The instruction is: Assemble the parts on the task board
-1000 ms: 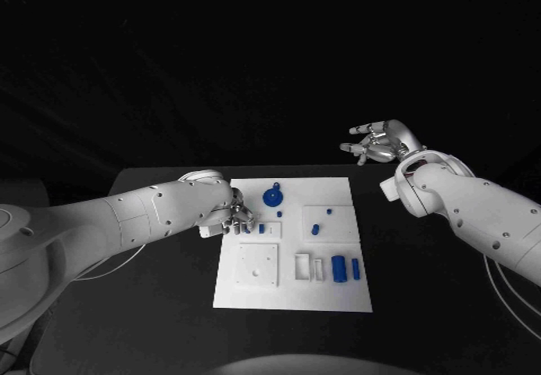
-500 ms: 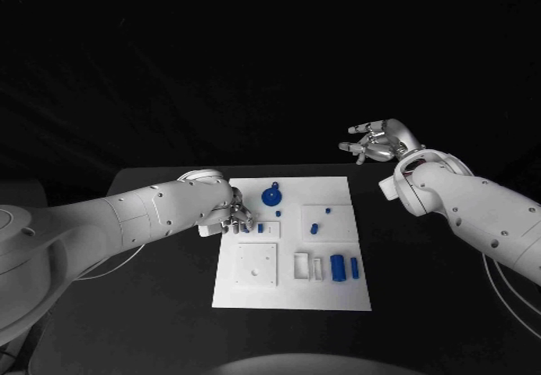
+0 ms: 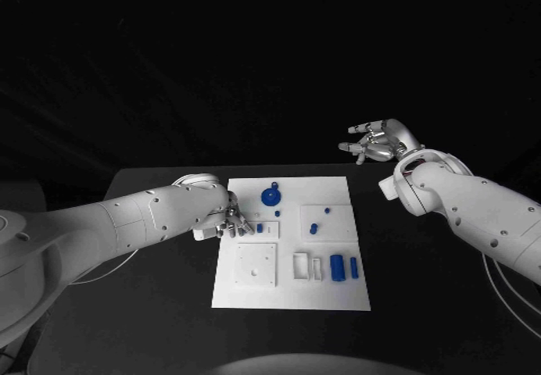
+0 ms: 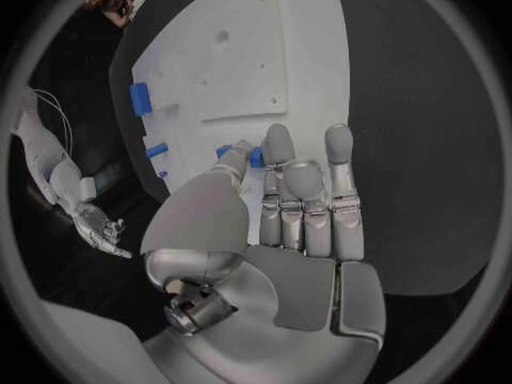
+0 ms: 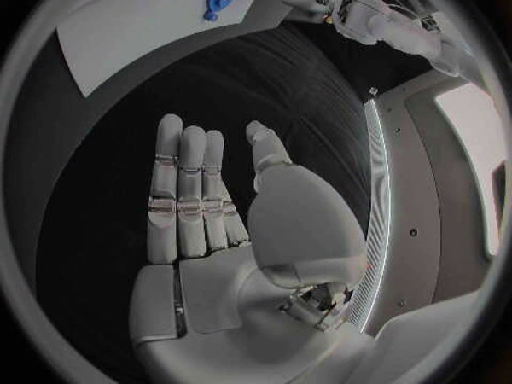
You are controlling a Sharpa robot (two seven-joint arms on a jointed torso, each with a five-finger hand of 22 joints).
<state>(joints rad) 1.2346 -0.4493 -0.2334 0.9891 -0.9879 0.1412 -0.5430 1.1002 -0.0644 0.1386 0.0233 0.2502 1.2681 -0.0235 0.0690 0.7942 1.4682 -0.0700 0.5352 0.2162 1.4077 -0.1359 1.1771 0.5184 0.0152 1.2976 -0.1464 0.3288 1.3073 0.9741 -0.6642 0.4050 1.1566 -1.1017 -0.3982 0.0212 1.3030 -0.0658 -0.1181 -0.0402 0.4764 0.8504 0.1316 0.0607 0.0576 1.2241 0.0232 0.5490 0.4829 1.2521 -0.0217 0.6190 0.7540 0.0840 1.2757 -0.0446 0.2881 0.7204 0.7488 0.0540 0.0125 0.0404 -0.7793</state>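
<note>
The white task board point(image 3: 291, 273) lies in the middle of the black worktop point(image 3: 417, 312), its long axis running from the near edge to the far edge.

Near the board's far edge sits a round blue part point(image 3: 272, 196) with a small tab pointing toward the far edge. On a small white plate well inside the board's left edge, a small blue peg point(image 3: 259, 228) sits with its long axis running near to far. In a square recess toward the right edge rest two small blue pieces point(image 3: 316, 229), the nearer one elongated and tilted slightly off the board's long axis.

Toward the near right corner, a blue block point(image 3: 337, 268) and a narrower blue bar point(image 3: 355, 268) lie side by side, both with long axes parallel to the board's long edge. A white slotted block point(image 3: 303, 266) stands just left of them, and a raised white square plate point(image 3: 258, 264) occupies the near left part.

The left hand point(image 3: 231, 222) rests over the board's left edge, fingers extended together, with fingertips point(image 4: 280, 142) touching or just beside the small blue peg. Whether it pinches the peg cannot be told.

The right hand point(image 3: 375, 141) hovers beyond the worktop's far right corner, well apart from the board, holding nothing, fingers loosely spread.
</note>
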